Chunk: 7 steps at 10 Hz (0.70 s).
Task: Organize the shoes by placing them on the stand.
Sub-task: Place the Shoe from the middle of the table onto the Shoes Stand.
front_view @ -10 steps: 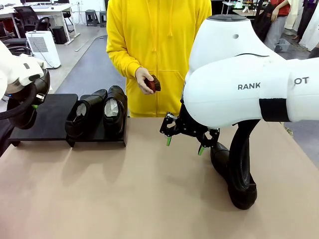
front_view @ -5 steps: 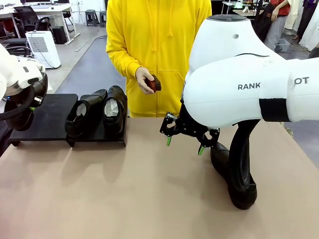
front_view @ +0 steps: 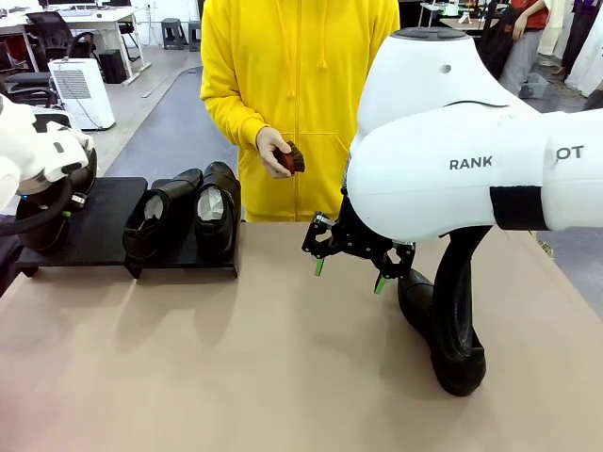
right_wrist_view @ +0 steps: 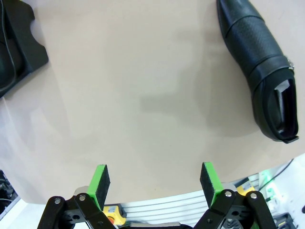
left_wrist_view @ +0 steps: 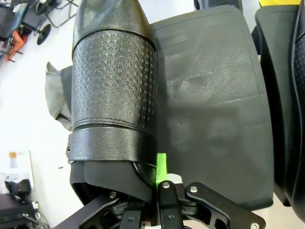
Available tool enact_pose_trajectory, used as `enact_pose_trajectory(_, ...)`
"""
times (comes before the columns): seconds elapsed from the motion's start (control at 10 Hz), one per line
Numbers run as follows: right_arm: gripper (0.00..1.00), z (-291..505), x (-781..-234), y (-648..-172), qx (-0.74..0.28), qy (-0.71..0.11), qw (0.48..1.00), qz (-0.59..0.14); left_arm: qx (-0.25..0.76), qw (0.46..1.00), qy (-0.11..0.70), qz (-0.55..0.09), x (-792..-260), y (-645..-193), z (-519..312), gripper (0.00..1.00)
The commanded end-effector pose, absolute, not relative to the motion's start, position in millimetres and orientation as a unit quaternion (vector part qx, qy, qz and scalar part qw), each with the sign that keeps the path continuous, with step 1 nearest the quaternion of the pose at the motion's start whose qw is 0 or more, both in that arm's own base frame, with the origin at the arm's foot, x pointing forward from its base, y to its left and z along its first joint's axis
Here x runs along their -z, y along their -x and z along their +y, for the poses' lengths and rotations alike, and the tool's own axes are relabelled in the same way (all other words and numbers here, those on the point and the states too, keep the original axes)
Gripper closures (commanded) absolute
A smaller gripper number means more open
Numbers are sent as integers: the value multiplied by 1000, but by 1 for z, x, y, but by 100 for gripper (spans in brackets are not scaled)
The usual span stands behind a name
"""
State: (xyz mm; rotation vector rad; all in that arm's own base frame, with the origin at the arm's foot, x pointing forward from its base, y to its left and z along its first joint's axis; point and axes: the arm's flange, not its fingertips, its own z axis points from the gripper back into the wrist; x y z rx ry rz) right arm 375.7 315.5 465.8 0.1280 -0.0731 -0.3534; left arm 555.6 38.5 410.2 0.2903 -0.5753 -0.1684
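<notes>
Left end effector [left_wrist_view: 155,183] clamped on a shoe [left_wrist_view: 112,90], raised; right end effector [front_view: 349,268] spread wide, hovering high, pointing down.

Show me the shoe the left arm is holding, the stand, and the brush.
held shoe [left_wrist_view: 113,90]: left wrist view, on its textured upper.
stand [front_view: 108,212]: front view, on its bare top left of the two shoes.
brush [front_view: 294,157]: front view, on the bristles in the person's hand.

The left gripper [front_view: 64,202] (gripping a shoe [left_wrist_view: 112,95]) has lowered slightly.
</notes>
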Motion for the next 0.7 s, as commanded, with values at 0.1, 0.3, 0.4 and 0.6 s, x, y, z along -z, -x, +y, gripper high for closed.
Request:
enact_pose_trajectory(0.1,0,316,-469,-379,170,-65,983,-33,65,939,-165,-295,-405,-565,39,100)
enact_pose_trajectory(0.3,0,316,-469,-379,170,-65,983,-33,58,942,-165,-286,-404,-565,39,70)
enact_pose_trajectory(0.4,0,316,-469,-379,170,-65,983,-33,55,944,-161,-283,-406,-565,39,51)
enact_pose_trajectory(0.6,0,316,-469,-379,170,-65,983,-33,51,944,-154,-288,-415,-564,40,51)
